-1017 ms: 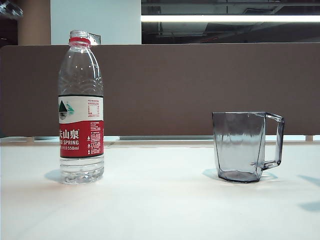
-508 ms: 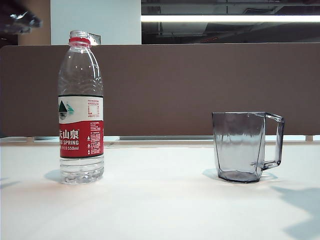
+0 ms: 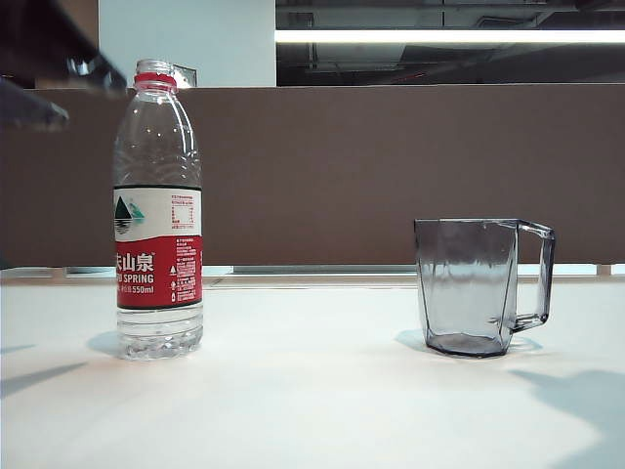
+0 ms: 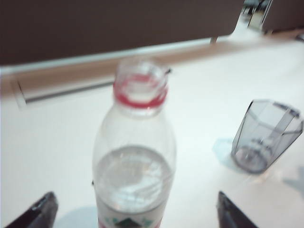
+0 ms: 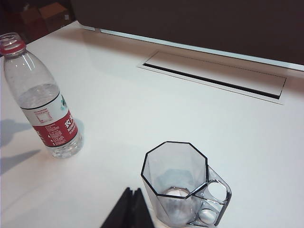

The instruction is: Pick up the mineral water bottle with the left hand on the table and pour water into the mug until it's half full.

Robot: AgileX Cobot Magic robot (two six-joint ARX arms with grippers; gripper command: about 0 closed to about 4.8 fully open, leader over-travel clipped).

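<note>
The mineral water bottle (image 3: 158, 210) stands upright and uncapped on the left of the white table (image 3: 312, 391). The smoky grey mug (image 3: 479, 285) stands to the right, its handle turned away from the bottle. My left gripper (image 3: 63, 90) hangs blurred at the upper left, level with the bottle's neck. In the left wrist view it (image 4: 135, 211) is open, with the bottle (image 4: 134, 156) between its wide-apart fingertips (image 4: 42, 210) and untouched, and the mug (image 4: 266, 137) is off to one side. My right gripper (image 5: 132, 191) is shut and empty, just beside the mug (image 5: 180, 185). The bottle (image 5: 45, 109) stands farther off.
A brown partition (image 3: 391, 176) runs behind the table's far edge. A long cable slot (image 5: 213, 78) is set into the tabletop near that edge. Arm shadows lie on the table at the lower left and lower right of the exterior view.
My left gripper has come in from the upper left toward the bottle's neck, and its fingers have spread apart. The shadow at the lower right has grown. Bottle and mug have not moved.
</note>
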